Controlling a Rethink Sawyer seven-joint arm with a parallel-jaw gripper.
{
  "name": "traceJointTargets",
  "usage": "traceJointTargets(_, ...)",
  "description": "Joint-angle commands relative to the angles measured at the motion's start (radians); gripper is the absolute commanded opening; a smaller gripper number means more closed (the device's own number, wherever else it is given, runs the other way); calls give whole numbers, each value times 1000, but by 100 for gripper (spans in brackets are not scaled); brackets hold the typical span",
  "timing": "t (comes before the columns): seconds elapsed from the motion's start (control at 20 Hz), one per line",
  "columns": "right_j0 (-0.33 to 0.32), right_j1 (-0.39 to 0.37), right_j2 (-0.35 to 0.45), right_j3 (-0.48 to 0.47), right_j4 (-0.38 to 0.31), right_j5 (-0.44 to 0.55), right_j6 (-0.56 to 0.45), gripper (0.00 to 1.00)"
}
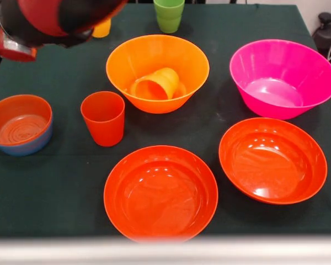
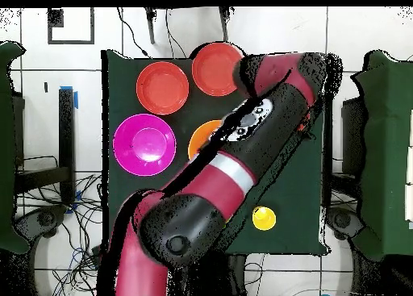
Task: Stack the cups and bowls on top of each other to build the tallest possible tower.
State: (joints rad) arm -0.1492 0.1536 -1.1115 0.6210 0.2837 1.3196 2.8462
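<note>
A small red-orange bowl sits nested in the small blue bowl (image 1: 20, 128) at the left, forming a low stack. The arm's bulk fills the top left corner, and my gripper (image 1: 12, 48) shows only as a red and grey part high above that stack. A red-orange cup (image 1: 103, 117) stands upright beside the large orange bowl (image 1: 157, 55), which holds an orange cup (image 1: 157, 84) lying on its side. The magenta bowl (image 1: 282, 77) is at the right. Two wide red-orange bowls (image 1: 160, 192) (image 1: 272, 160) lie in front. A green cup (image 1: 169, 14) and a yellow cup (image 1: 102, 28) stand at the back.
In the overhead view the arm (image 2: 242, 148) crosses the dark green cloth and hides the blue bowl, most of the orange bowl (image 2: 200, 138) and some cups. The magenta bowl (image 2: 144, 143) and yellow cup (image 2: 264, 218) show beside it.
</note>
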Motion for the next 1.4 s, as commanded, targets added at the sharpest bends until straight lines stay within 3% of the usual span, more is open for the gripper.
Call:
traceJointTargets(0.05, -69, 15, 204, -176, 102, 422, -249, 100)
traceJointTargets(0.15, -98, 30, 214, -217, 147, 517, -217, 100)
traceJointTargets(0.25, -108, 34, 214, -241, 157, 547, -216, 100)
traceJointTargets(0.5, -138, 39, 224, -292, 159, 562, -254, 100)
traceJointTargets(0.7, -160, 35, 275, -275, 137, 510, -322, 100)
traceJointTargets(0.95, -165, -11, 362, -142, 75, 356, -373, 100)
traceJointTargets(1.1, -174, -16, 383, -129, 52, 332, -411, 100)
traceJointTargets(1.25, -123, -60, 421, 21, 10, 213, -412, 100)
traceJointTargets(1.4, -90, -83, 450, 96, 7, 180, -396, 100)
